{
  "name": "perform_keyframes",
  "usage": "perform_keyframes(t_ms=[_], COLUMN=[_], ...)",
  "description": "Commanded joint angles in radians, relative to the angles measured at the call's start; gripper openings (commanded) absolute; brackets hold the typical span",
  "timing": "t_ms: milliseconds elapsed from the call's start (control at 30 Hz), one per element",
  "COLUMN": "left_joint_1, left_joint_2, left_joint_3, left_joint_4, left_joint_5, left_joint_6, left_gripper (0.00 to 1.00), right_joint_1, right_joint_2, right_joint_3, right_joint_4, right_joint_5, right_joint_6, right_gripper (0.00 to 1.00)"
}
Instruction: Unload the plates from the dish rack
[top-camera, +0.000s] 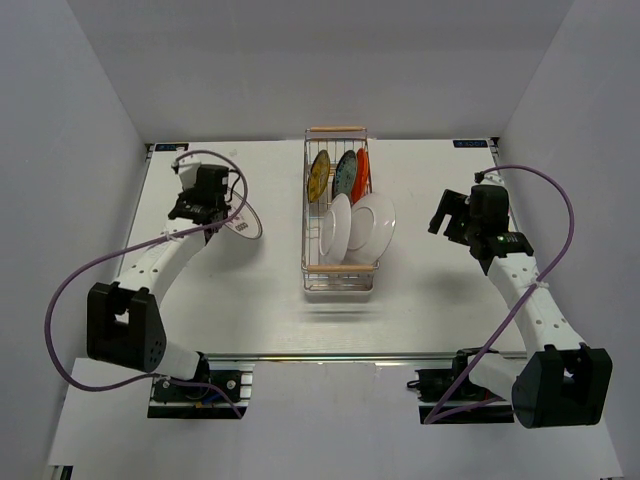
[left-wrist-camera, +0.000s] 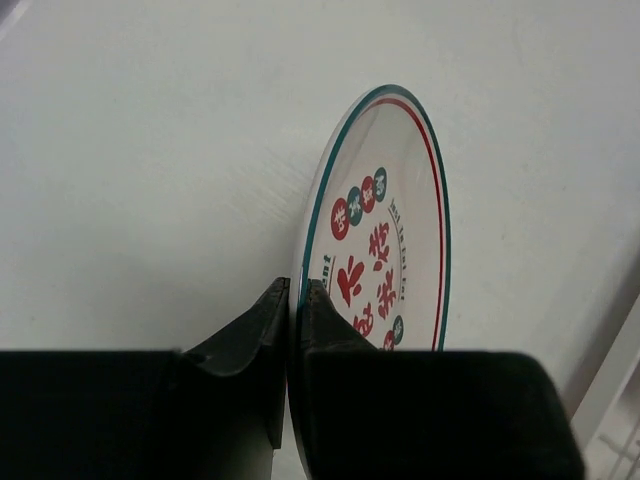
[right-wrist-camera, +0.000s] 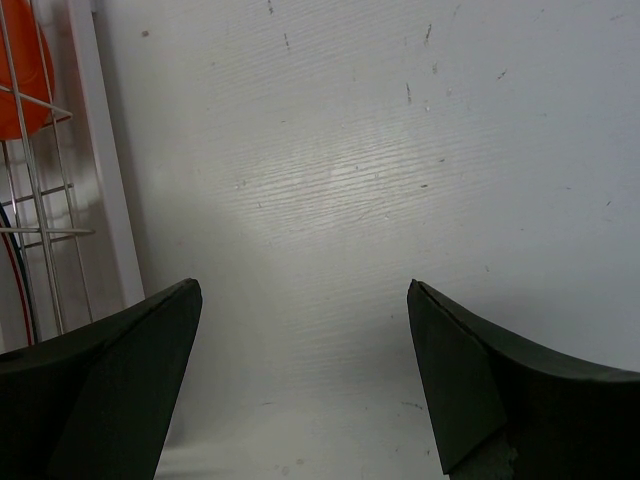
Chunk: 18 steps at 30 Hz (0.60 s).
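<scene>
Well left of dish rack, left tool pinches plate rim.

plates: six
red-marked plate: one, between the jaws of the left gripper
plain white plates: two, right of those jaws
yellow plate: one
teal plate: one
orange-red plate: one
dish rack: one

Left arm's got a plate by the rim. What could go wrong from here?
1. The left gripper pinches the printed plate only at its rim: it may pivot or slip.
2. The plate is tilted: released so, it could clatter onto the table.
3. One white plate leans past the dish rack's right side: a nudge might tip it.
</scene>
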Motion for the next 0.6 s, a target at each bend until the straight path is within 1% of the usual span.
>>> perform_keyframes(t_ms=[0,67,233,300,367,433,567], left_joint_1=[0.041,0.069,0.102,0.113,0.124,0.124,0.133], left_joint_2=[-0.093,-0.113,-0.113,-0.107,-0.090,-0.082,-0.066], left_joint_3=[-0.106,-0.164,-0.278,-0.302,-0.302,-0.309,-0.329], left_joint_4=[0.217,0.257,0.353,0.361,0.335,0.318,0.298], left_joint_5=[0.154,0.224,0.291,0.315,0.314,0.314,0.335], left_joint_6=[-0.094,-0.109,-0.161,-0.170,-0.178,-0.183,-0.181], left_gripper=[0.00,0.00,0.00,0.00,0.00,0.03,0.14], right_joint_1=[0.000,-0.002,0.000,0.001,0.000,0.000,0.000], right_joint_2=[0.008,0.009,0.015,0.015,0.015,0.017,0.015], right_joint_3=[0.047,0.044,0.046,0.046,0.044,0.042,0.039], right_joint_4=[0.001,0.004,0.002,0.001,0.002,0.004,0.001], right_joint_5=[-0.011,-0.014,-0.023,-0.017,-0.017,-0.020,-0.017], right_joint_6=[-0.014,-0.014,-0.010,-0.005,-0.002,0.000,0.001], right_gripper=[0.89,0.89,0.89,0.89,0.89,0.89,0.89])
